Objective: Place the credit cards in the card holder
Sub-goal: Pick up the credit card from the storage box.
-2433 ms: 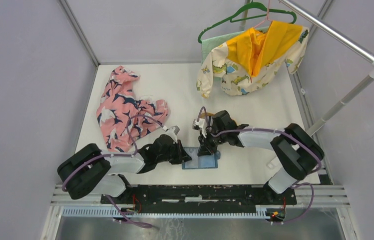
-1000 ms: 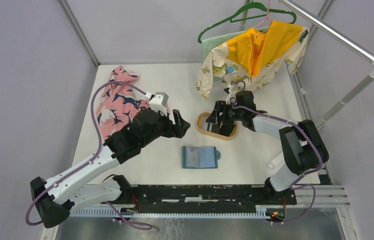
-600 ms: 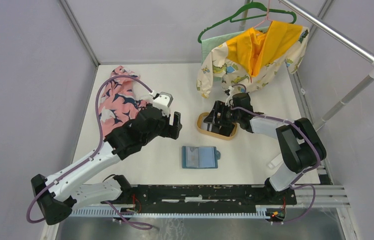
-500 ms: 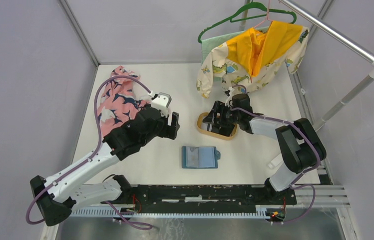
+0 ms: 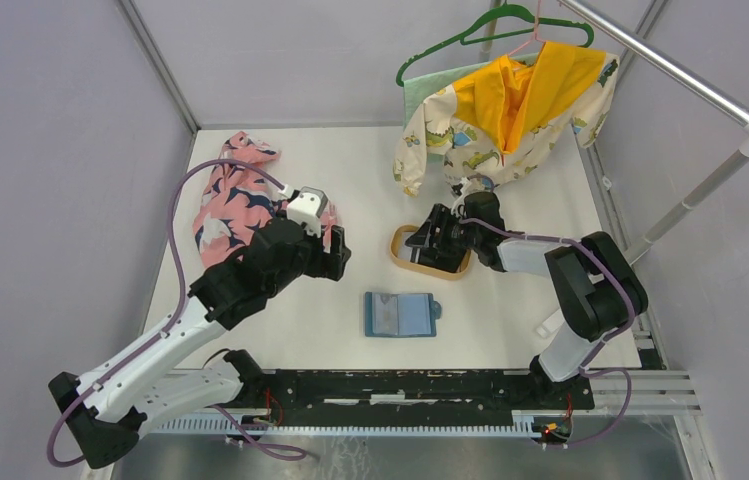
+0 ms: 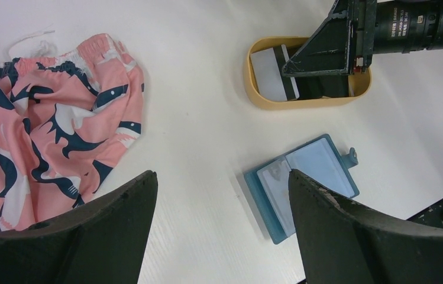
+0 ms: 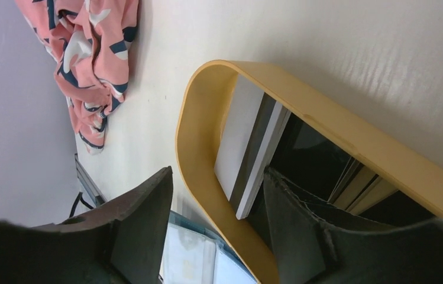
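While credit cards [image 6: 273, 74] — one pale — lie in the wooden tray [image 6: 301, 103], left fingers [image 6: 89, 236] and right fingers [image 7: 142, 231] gape empty.

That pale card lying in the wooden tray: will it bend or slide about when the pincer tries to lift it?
The pale card looks thin and flat, so probably stiff and light. It lies low inside the tray, so its edge may be hard to catch, and its smooth face could slip.

Left arm [image 5: 250, 275] lifted off the card holder [image 5: 400, 314]; right arm [image 5: 520, 255] moved to the tray [image 5: 394, 246].
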Available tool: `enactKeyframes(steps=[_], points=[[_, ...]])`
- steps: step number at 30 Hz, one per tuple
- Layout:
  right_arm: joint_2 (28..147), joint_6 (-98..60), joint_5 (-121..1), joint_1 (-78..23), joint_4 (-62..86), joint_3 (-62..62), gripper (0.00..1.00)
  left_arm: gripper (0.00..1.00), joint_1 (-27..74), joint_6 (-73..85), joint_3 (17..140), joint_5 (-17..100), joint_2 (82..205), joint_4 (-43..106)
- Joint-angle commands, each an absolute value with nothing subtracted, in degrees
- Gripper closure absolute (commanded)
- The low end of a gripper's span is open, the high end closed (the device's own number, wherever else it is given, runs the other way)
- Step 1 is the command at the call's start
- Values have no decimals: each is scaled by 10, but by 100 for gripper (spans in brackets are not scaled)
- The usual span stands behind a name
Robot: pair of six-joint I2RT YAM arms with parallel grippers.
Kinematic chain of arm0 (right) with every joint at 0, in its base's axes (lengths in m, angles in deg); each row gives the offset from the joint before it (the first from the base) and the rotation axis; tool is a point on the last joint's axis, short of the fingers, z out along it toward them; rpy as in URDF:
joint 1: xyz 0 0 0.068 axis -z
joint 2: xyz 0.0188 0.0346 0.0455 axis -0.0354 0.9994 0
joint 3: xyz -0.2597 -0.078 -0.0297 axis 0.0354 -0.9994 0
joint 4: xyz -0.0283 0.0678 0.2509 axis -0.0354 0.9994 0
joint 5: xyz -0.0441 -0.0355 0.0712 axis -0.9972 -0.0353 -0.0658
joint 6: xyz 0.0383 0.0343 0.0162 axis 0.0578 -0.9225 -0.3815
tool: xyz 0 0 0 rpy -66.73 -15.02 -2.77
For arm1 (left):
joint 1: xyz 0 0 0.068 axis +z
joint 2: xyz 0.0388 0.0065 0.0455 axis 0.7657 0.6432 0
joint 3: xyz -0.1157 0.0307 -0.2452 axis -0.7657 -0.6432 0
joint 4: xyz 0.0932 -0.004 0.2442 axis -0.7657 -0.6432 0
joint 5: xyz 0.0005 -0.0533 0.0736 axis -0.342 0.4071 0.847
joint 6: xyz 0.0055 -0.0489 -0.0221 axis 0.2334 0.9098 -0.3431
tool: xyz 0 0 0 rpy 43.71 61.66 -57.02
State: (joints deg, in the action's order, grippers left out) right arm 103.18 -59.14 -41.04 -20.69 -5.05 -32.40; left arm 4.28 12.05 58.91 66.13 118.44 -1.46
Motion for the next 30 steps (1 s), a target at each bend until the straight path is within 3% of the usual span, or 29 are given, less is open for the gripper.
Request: enactKeyframes(steps=[1,19,30], points=[[1031,-607,-363,-211,-119,-336,37,14,46,84,590,642,1185,10],[1020,-601,-324,-210,-165,-337,41,14,47,83,588,639,1186,10],[1080,-610,-304,-211,-193,-325,46,14,50,82,588,638,1193,10]])
